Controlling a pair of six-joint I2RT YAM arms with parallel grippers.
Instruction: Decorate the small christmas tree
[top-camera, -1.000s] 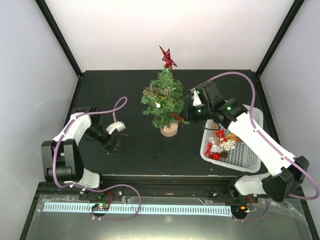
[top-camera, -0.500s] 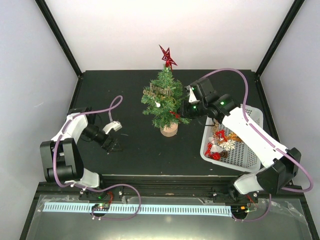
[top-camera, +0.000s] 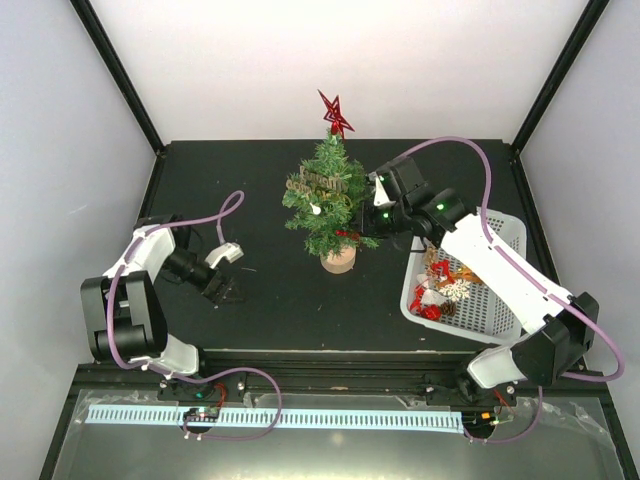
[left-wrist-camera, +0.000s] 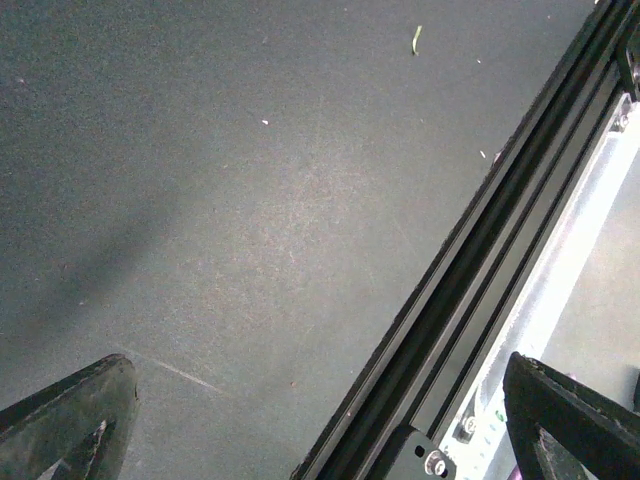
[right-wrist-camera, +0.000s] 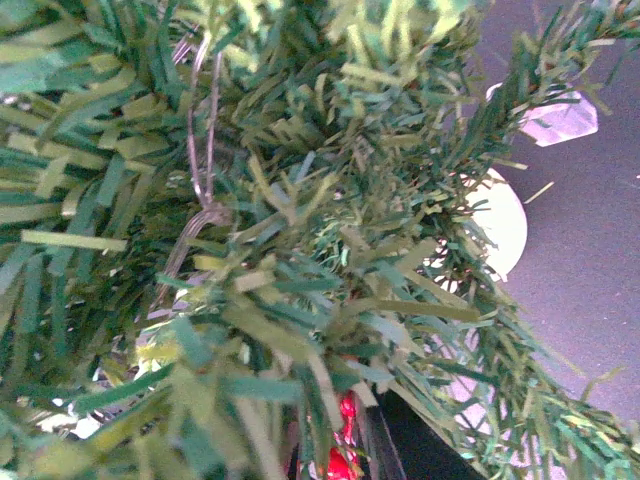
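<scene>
The small christmas tree (top-camera: 325, 205) is standing upright a little above the middle of the top view, on the dark table (top-camera: 260, 180), with its light-wood base (top-camera: 338, 261) resting flat. A red star (top-camera: 335, 113) is sitting on its tip, a gold lettered ornament (top-camera: 320, 182) is hanging across its upper branches, and a small white bauble (top-camera: 314, 210) is showing on its left side.

The right gripper (top-camera: 372, 218) is reaching in from the right of the frame and pressing into the tree's right-hand branches. In the right wrist view, green needles (right-wrist-camera: 280, 250) are filling almost the whole picture; a red ornament (right-wrist-camera: 340, 440) is peeking out at the bottom edge beside a dark finger, and the pale base (right-wrist-camera: 500, 225) is showing through at right. I cannot tell whether this gripper is released or clenched, because the branches are hiding its tips.

The left gripper (top-camera: 225, 290) is hovering low over the table at the left of the frame, well apart from the tree. In its wrist view its fingers (left-wrist-camera: 75, 415) are standing spread wide with nothing between them.

A white basket (top-camera: 500, 235) is lying at the right, holding red and white ornaments (top-camera: 440, 290).
</scene>
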